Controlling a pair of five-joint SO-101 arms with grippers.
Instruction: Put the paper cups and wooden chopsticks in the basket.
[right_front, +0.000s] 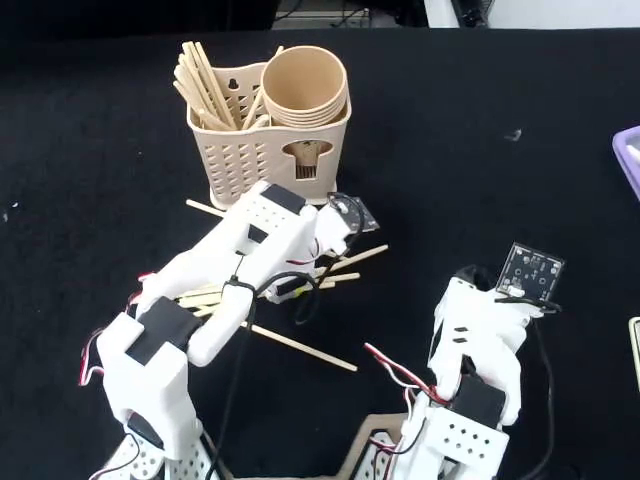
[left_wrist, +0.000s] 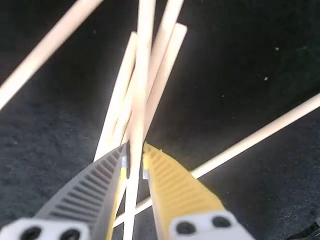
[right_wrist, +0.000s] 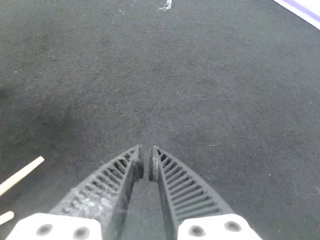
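Your left gripper (left_wrist: 134, 155) has its jaws pinched almost together on one wooden chopstick (left_wrist: 141, 75), among the loose chopsticks (right_front: 302, 346) scattered on the black table (right_front: 480, 160) just near of the basket (right_front: 250, 155). The basket, at the far side, holds stacked paper cups (right_front: 305, 85) on its right and upright chopsticks (right_front: 200, 85) on its left. Your right gripper (right_wrist: 146, 159) is closed on nothing, over bare cloth at the near right.

A black cloth (right_front: 520, 100) is covering the table. A purple object (right_front: 629, 157) is poking in at the cloth's right edge. Cables (right_front: 322, 14) and a white surface (right_front: 565, 12) are lying beyond the far edge.
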